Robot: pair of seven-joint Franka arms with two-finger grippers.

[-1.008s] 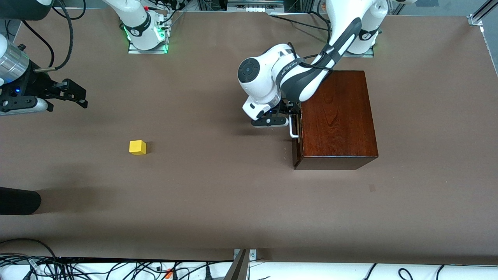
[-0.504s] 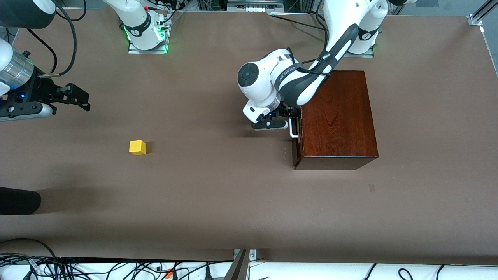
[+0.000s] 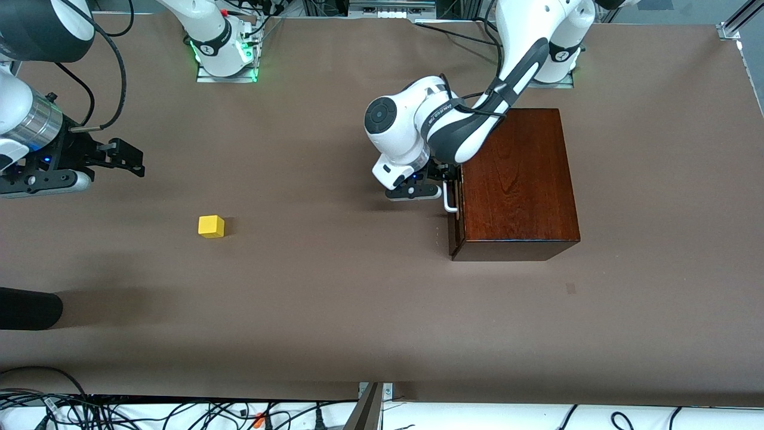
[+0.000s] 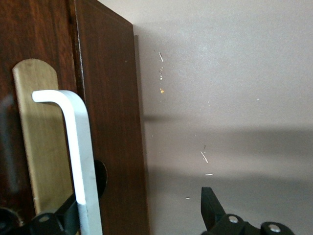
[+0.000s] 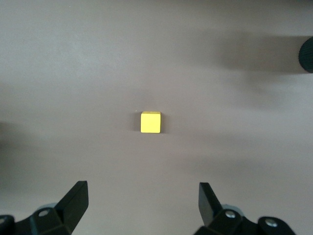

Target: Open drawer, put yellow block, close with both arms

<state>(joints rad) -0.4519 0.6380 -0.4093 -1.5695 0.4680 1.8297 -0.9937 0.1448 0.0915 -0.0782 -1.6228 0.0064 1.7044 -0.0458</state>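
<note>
Left gripper (image 3: 443, 179) sits at the front of the drawer (image 3: 455, 215), level with the white handle (image 3: 449, 200). In the left wrist view its fingers (image 4: 215, 213) stand apart with the handle bar (image 4: 80, 161) passing between them: one fingertip is tucked under the bar against the dark drawer front, the other stands off over the bare table. The jaws are open around the bar rather than clamped on it; whether the tucked finger actually touches the bar cannot be told. The drawer front lies flush with the wooden box (image 3: 516, 179), so the drawer is shut. The box stands toward the left arm's end of the table (image 3: 334, 298), its drawer front facing the right arm's end.

Right gripper (image 3: 128, 161) hangs in the air over the table near the right arm's end, with nothing in it. Its fingers (image 5: 73, 203) are spread wide, and in the right wrist view the yellow block (image 5: 150, 122) shows on the table between and past the two fingertips, well apart from them.

That block (image 3: 211, 226) rests alone on the brown table surface, upright and flat, nearer to the front camera than the spot under the right gripper, and well apart from the box.
</note>
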